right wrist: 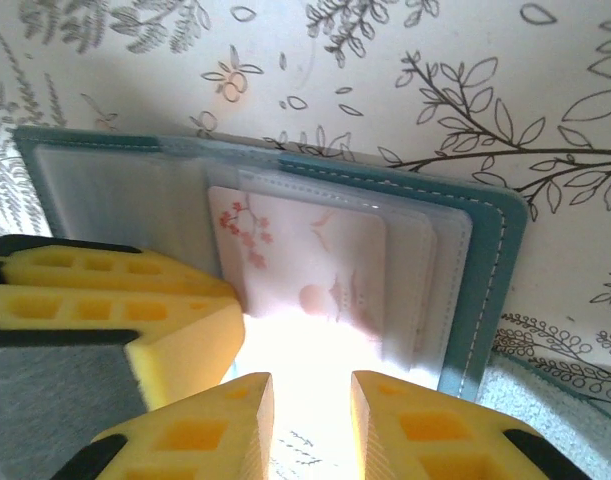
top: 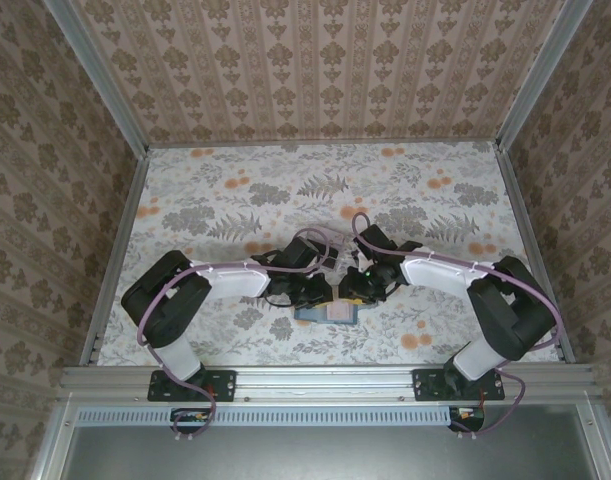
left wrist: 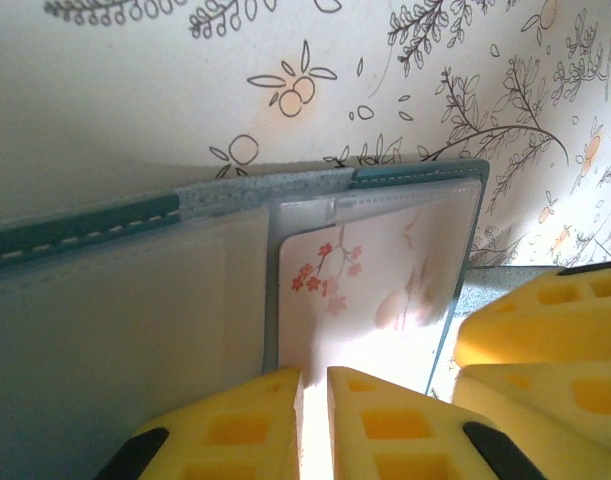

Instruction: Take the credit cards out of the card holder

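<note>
Top external: floral tablecloth (top: 285,190), patterned walls (top: 325,60)

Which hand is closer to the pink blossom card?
Left, by a little: the left hand is right at the pink card's near edge, fingers close together; the right hand sits beside it, by the card holder's rim.

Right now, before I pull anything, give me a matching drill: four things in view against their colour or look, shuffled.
Things:
1. holder
2. card
3. left tool
4. table cover

Looks:
A. yellow fingers
B. teal, stitched rim, lying open
C. pale pink, blossom print
D. white, leaf and branch drawings

Pairs: 1-B, 2-C, 3-A, 4-D
</note>
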